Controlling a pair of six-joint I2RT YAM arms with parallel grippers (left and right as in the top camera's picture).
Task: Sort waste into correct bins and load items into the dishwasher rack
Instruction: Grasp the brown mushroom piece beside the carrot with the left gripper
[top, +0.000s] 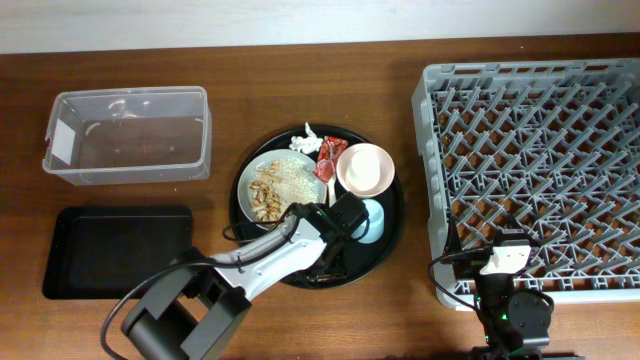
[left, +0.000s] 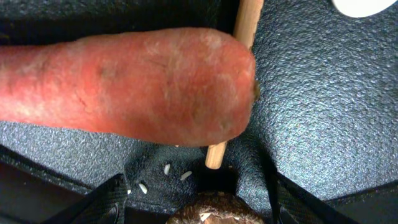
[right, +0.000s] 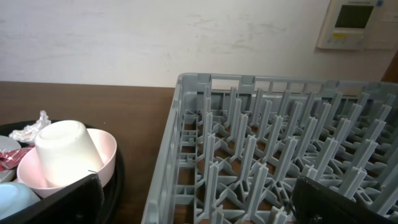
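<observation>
My left gripper (top: 338, 235) hangs low over the round black tray (top: 395, 215). In the left wrist view its jaws (left: 199, 202) are open. A brownish mushroom bit (left: 214, 213) lies between them without touching either finger. The orange carrot (left: 124, 81) lies just ahead, with a wooden chopstick (left: 239, 81) and rice grains (left: 166, 168) beside it. The plate (top: 250, 175) holds rice (top: 295, 180) and mushroom bits (top: 265, 200). The pink bowl (top: 365, 168) holds the small white cup (right: 65, 152). The blue cup (top: 372, 222), red wrapper (top: 328, 160) and white paper (top: 305, 140) are on the tray. My right gripper (right: 199, 211) is open at the front of the grey rack (top: 530, 150).
The clear tub (top: 130, 135) stands at the back left. The shallow black rectangular tray (top: 115, 250) lies in front of it. In the right wrist view the rack (right: 280, 143) fills the right half and the bowl (right: 99, 165) is at the left.
</observation>
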